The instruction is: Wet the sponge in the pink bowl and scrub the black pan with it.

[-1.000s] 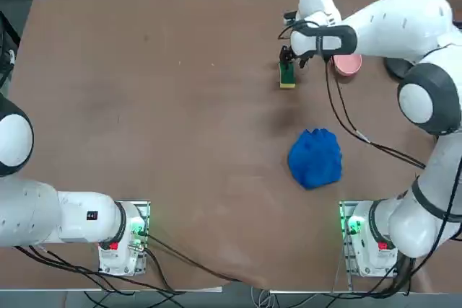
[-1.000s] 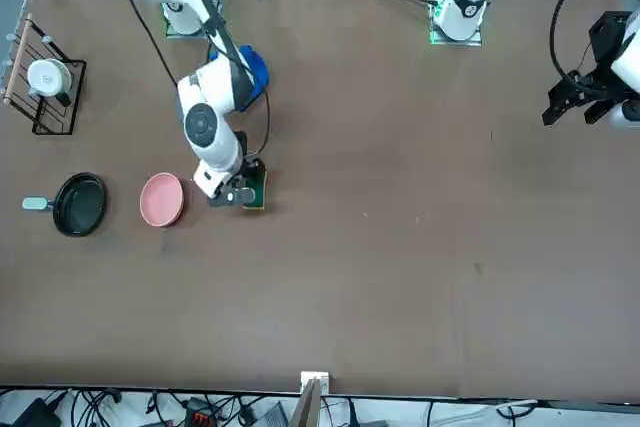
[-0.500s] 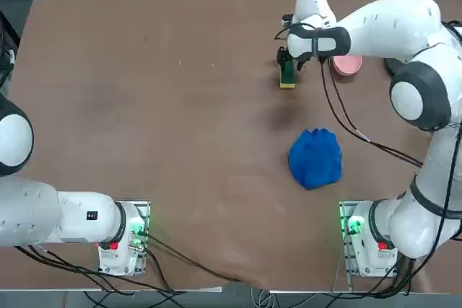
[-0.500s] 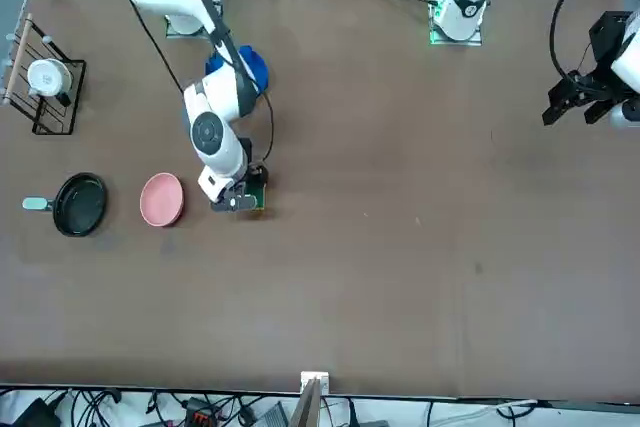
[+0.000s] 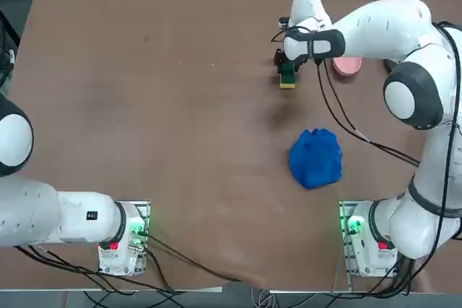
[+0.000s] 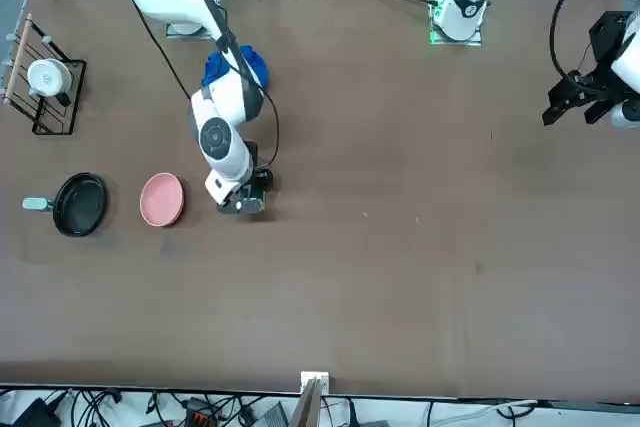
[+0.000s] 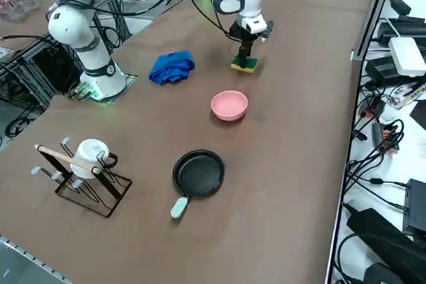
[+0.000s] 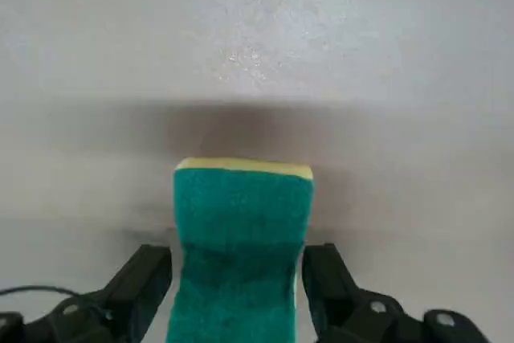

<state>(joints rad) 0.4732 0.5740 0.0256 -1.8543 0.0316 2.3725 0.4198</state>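
Right gripper [image 8: 237, 253]: open wide, its fingers [image 8: 323, 271] standing one on each side of the sponge; you have no grip on it, and whether either finger brushes it you cannot tell
Sponge [image 8: 241, 214]: between your two fingers, green face up, yellow layer under it, part of its length reaching out past the fingertips
Long axis: running away from the robot's bases, crosswise to the line along which the fingers would close, so closing should pinch it by its long sides
Nearer arm: the right one, already at the sponge; your next call is likely to close, then lift
Off-centre risk: the sponge looks a little closer to one finger, so it may shift or turn as you squeeze
Bowl side: the pink bowl [image 7: 229, 106] lies to the robot's right of the sponge, with the black pan [image 7: 198, 173] farther right
Sponges: one
Pink bowls: one
Black pans: one, with one pale handle
Blue cloths [image 5: 315, 159]: one, nearer the bases than the sponge
Racks [image 7: 63, 157]: one, with one white mug [image 7: 90, 153] on it
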